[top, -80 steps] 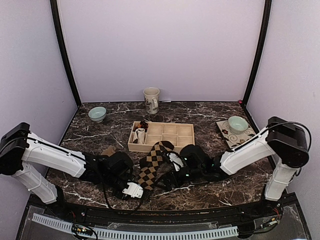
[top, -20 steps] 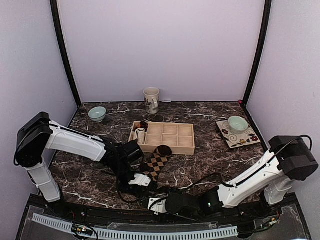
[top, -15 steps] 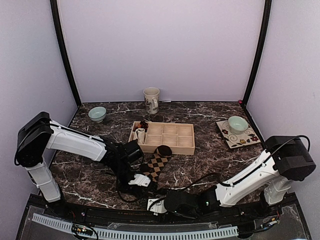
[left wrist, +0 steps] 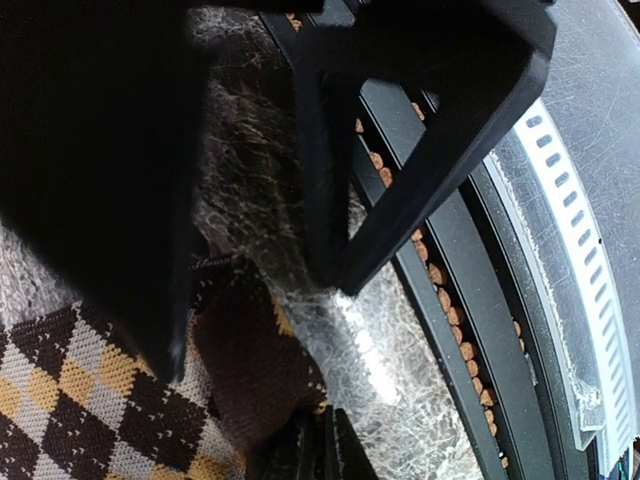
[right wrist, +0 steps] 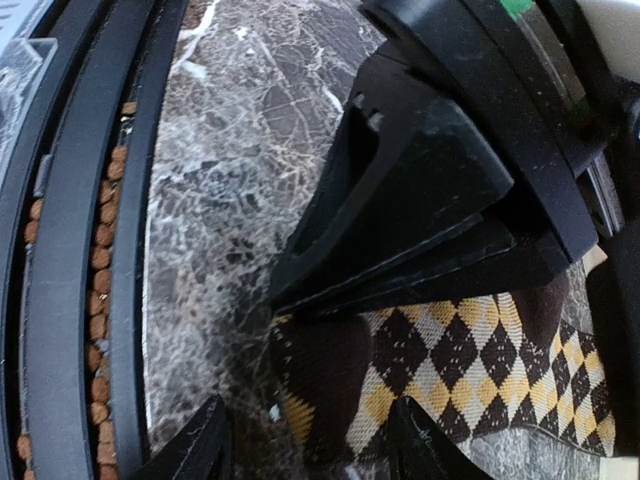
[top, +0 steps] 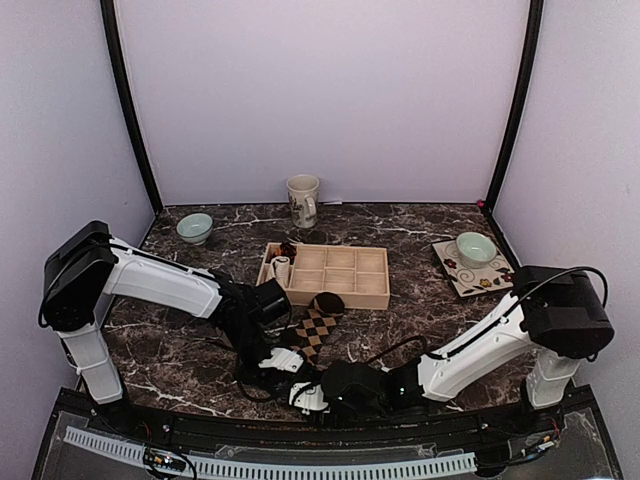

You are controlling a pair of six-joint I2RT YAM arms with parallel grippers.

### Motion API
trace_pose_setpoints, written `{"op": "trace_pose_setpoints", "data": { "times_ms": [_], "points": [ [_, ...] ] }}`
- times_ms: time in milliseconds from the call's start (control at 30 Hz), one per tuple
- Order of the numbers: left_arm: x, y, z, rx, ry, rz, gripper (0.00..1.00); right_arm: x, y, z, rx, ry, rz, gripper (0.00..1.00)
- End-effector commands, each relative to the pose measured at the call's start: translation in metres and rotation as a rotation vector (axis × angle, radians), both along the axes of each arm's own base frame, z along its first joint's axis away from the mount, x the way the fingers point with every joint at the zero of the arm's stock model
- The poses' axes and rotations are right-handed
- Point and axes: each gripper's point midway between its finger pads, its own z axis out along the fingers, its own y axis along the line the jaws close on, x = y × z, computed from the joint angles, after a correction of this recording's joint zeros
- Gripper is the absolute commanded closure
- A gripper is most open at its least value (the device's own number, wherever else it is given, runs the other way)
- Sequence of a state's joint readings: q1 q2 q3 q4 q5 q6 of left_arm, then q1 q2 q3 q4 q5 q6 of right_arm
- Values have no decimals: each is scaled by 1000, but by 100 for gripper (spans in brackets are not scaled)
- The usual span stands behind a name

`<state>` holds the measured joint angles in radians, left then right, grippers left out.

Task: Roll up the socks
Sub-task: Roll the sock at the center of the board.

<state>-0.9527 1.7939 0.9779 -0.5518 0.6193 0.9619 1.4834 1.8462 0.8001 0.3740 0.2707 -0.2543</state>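
The dark marble tabletop (top: 420,300) carried a wooden tray (top: 365,297) with compartments near its middle. Just in front of the tray lay the argyle sock (top: 316,322). Its long axis ran from the near edge away toward the tray, leaning a little to the right. The far end was rolled into a small dark bundle close to the tray's front wall, and the plain dark end pointed to the near edge.

A few seconds earlier the sock had lain flat at full length with both claws close to its near end; now it was shorter. In the last half second the right claw (right wrist: 310,440) had moved further left, toward the sock's near end, while the left claw (left wrist: 312,450) had hardly shifted.

The left claw had its fingers together, its tips at the edge of the dark near end; whether fabric was caught between them could not be told. The right claw stood with its fingers apart, one above bare marble and one above the checks. The dark corner lay between them, not gripped.
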Motion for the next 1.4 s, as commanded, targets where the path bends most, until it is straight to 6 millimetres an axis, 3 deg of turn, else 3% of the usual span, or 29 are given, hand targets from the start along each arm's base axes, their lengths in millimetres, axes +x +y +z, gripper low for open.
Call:
{"op": "trace_pose_setpoints", "data": {
  "times_ms": [0, 200, 367, 767, 1033, 1200, 1367],
  "points": [
    [-9, 16, -9, 74, 39, -11, 92, 8, 20, 12, 81, 1, 5, 47],
    [-9, 17, -8, 73, 40, -12, 92, 18, 23, 6, 90, -8, -14, 50],
    [-7, 18, -6, 66, 40, -5, 91, 17, 18, -7, 81, 18, -29, 61],
    [-7, 19, -1, 49, 55, -2, 84, 12, 0, -27, 79, 94, -93, 65],
    [-1, 13, 0, 29, 41, 23, 79, 8, 1, -39, 72, 125, -125, 87],
    [-1, 11, 6, -2, 36, 24, 64, 8, 0, -45, 85, 179, -174, 98],
    [16, 1, 14, -43, -23, 80, 61, -1, -8, -56, 104, 294, -218, 100]
  ]
}}
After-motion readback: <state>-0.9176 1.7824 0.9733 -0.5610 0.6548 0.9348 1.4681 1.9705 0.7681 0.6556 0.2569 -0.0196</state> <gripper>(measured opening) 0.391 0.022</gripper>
